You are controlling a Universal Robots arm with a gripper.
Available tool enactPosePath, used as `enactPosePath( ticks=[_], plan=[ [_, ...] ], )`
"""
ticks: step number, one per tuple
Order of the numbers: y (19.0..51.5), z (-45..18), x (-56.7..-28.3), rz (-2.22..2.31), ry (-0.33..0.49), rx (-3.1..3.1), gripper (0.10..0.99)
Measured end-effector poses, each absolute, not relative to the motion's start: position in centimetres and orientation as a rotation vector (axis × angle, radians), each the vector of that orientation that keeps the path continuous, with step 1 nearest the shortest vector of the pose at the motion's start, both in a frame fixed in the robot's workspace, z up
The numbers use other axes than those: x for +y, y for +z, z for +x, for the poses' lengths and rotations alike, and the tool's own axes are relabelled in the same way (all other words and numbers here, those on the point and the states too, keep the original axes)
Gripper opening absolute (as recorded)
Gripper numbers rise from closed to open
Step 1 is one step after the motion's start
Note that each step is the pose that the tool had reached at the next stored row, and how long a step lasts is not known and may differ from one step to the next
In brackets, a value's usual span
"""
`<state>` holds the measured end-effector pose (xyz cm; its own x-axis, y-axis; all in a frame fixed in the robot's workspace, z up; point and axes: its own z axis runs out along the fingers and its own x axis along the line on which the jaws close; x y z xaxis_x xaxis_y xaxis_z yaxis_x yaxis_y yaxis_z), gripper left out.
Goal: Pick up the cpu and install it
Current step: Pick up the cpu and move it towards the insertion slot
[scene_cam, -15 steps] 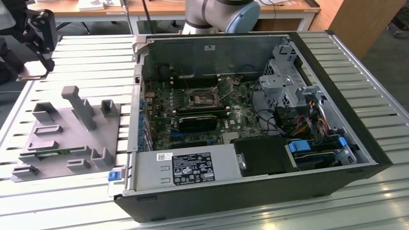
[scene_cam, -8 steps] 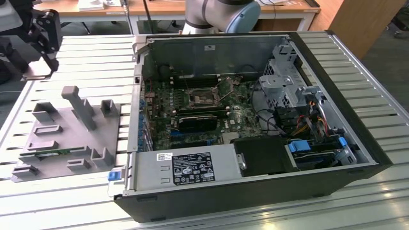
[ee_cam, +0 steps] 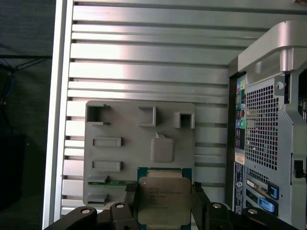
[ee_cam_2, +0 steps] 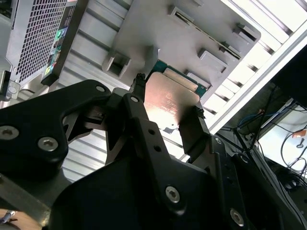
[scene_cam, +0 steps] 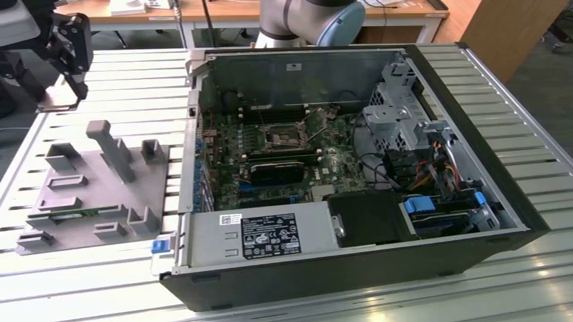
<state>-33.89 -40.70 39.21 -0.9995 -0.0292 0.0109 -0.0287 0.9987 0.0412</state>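
The black hand (ee_cam: 163, 190) pinches the square silver-topped cpu (ee_cam: 163, 203) by two opposite edges, held clear above the grey moulded tray (ee_cam: 129, 154) on the slatted desk (ee_cam: 144, 52).

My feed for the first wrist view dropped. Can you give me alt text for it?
The gripper holds the cpu by two opposite edges, its silver top facing the camera. Beyond it, a grey fixture plate lies on the slatted metal table. The perforated rear panel of the computer case stands beside the plate.
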Motion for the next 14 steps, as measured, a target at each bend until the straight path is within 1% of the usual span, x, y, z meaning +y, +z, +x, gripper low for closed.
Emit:
enactPosePath(
  ticks=[14],
  plan=[
    [39.21, -33.20, -40.70, 0.045, -0.064, -3.129, 0.533]
  ],
)
